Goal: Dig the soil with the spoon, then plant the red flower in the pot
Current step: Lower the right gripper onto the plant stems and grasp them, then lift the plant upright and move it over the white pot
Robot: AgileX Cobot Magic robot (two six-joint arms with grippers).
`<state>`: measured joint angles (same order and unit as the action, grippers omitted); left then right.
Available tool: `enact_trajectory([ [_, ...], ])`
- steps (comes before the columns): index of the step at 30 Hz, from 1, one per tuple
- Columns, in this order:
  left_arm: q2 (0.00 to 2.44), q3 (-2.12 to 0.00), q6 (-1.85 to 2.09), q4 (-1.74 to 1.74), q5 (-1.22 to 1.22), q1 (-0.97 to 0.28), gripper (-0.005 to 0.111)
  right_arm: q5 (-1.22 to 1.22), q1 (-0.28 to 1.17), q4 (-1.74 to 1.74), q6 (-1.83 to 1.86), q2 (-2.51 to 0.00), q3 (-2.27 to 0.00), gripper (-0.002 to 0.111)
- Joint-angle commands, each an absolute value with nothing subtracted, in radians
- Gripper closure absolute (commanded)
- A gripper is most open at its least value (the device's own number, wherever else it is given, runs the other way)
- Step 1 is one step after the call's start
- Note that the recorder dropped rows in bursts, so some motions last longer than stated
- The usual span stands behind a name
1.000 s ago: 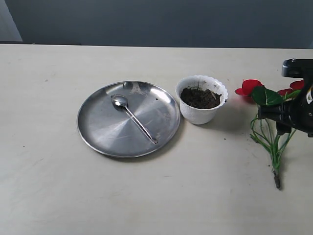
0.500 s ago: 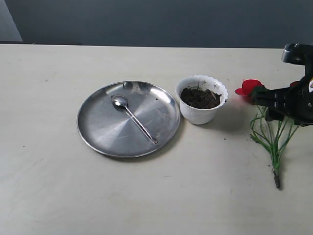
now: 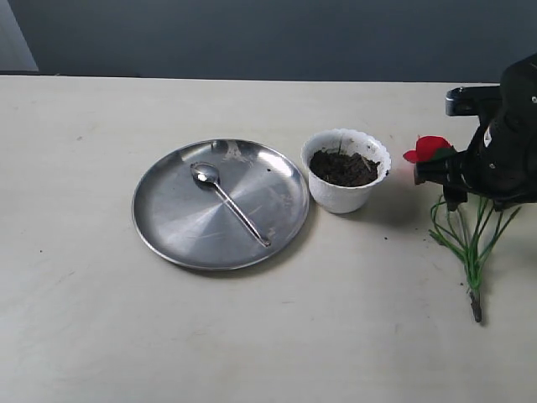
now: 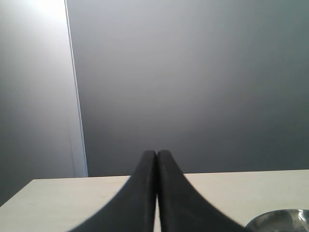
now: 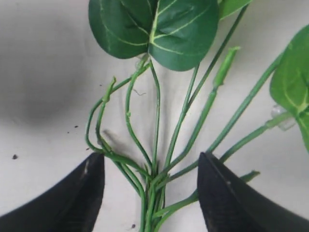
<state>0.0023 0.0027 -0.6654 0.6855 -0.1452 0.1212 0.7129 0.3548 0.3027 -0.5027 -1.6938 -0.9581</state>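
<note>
The white scalloped pot (image 3: 345,170) stands mid-table with dark soil (image 3: 343,167) inside. Left of it, the silver spoon (image 3: 228,201) lies on the steel plate (image 3: 168,220). The red flower (image 3: 430,149) lies flat on the table at the right, its green stems (image 3: 470,243) running toward the near edge. My right gripper (image 5: 150,164) hovers open over the stems (image 5: 157,145), one finger on each side, not touching them. Green leaves (image 5: 154,29) fill the far part of the right wrist view. My left gripper (image 4: 156,153) is shut and empty, away from everything.
A few soil crumbs (image 5: 14,156) dot the table near the stems. A sliver of the steel plate's rim (image 4: 280,220) shows in the left wrist view. Grey wall stands behind the table.
My right arm has moved left over the flower stems, now covering the leaves and the second bloom in the exterior view. Nothing else moved.
</note>
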Motion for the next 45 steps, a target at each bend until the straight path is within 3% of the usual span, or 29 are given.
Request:
enact_trajectory([
  [1,0.000,0.000,-0.670,0.678,-0.150,0.117,0.106,0.711,0.349,0.320,-0.500,-1.722,-0.968,0.053],
  [14,0.000,0.000,-0.670,0.678,-0.150,0.117,0.106,0.823,0.349,0.305,-0.512,-1.648,-0.974,0.053],
  [31,0.000,0.000,-0.670,0.678,-0.150,0.117,0.106,0.694,0.349,0.349,-0.535,-1.789,-0.974,0.053],
  [33,0.000,0.000,-0.670,0.678,-0.150,0.117,0.106,0.690,0.349,0.349,-0.535,-1.795,-0.974,0.060],
  [40,0.000,0.000,-0.670,0.678,-0.150,0.117,0.106,0.690,0.349,0.351,-0.535,-1.809,-0.974,0.107],
  [45,0.000,0.000,-0.670,0.678,-0.150,0.117,0.106,0.692,0.349,0.388,-0.535,-1.809,-0.974,0.109],
])
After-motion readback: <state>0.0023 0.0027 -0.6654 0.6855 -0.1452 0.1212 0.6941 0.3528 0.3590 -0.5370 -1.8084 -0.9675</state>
